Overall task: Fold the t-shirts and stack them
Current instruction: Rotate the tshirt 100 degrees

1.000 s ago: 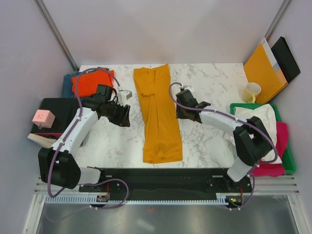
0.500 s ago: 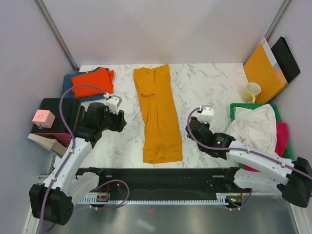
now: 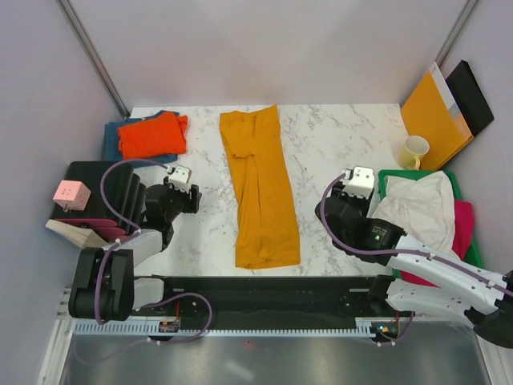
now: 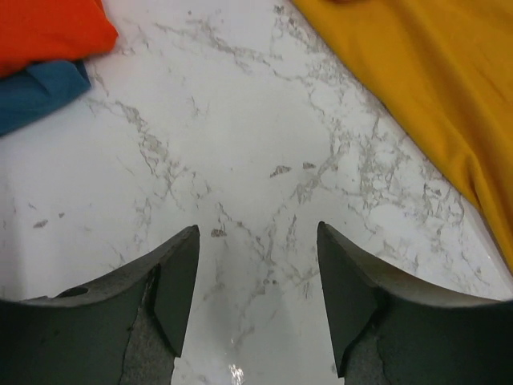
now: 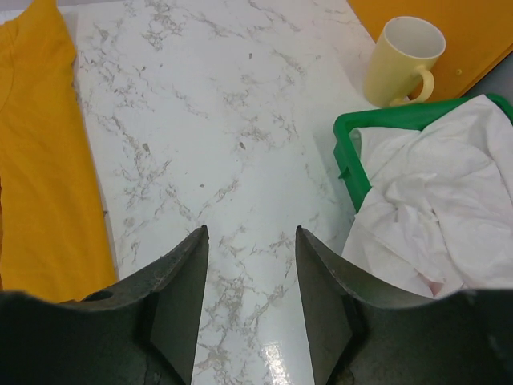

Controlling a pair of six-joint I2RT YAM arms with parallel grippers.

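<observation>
Left gripper and right gripper both gape empty. I judge the mustard-yellow cotton tee half-folded at centre, orange folded tee on teal-blue tee upper left, crumpled white tee waiting right.

text: none legible | pink box marking: too small to read

The left gripper has been lowered and the right gripper raised. The left gripper has been moved left, off the mustard-yellow t-shirt, and the right gripper right, beside the green bin.
</observation>
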